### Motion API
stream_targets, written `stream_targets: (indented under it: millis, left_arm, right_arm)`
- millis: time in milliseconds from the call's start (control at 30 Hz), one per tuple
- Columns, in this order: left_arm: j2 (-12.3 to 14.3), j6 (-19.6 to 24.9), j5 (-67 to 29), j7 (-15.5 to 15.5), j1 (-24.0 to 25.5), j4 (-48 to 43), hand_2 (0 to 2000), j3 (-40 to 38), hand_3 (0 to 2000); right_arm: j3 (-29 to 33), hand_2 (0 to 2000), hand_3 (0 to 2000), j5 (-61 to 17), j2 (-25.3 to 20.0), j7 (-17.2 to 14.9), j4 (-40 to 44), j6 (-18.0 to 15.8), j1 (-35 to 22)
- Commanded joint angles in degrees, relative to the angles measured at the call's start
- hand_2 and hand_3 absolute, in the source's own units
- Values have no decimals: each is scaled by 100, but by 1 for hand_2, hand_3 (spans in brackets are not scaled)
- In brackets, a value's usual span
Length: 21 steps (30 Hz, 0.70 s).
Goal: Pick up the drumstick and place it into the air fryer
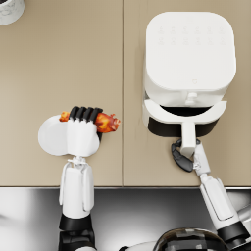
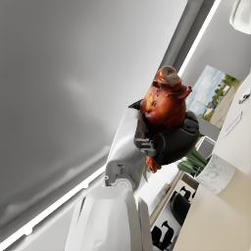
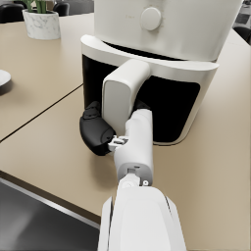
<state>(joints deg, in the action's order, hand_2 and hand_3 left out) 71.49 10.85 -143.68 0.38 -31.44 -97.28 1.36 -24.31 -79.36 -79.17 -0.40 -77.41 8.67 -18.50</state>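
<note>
A roasted orange-brown drumstick is held by my left hand above the white plate; the meaty end sticks out to the right. In the left wrist view the drumstick stands in the dark fingers of the left hand. The white air fryer stands at the right with its drawer pulled partly out. My right hand grips the drawer handle. The right wrist view shows the right hand wrapped around the handle.
The beige table has a seam running down its middle and a front edge near my arms. A white pot sits at the far left corner; the right wrist view shows it as a marbled planter.
</note>
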Motion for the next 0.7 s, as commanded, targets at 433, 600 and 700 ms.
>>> stream_targets:
  millis: [433,600,700]
  left_arm:
    - [340,1,2,-1,-552,-307,2000,851,2000]
    - [478,2,249,0,-650,-443,2000,1231,2000]
    - [601,-21,812,-1,-739,-520,2000,1526,2000]
  right_arm:
    - [-2372,2000,2000,6,1798,2,-2845,-120,413]
    - [-2006,2000,2000,16,1496,117,-3265,-296,1171]
    - [-2572,2000,2000,21,1852,118,-3478,-583,974]
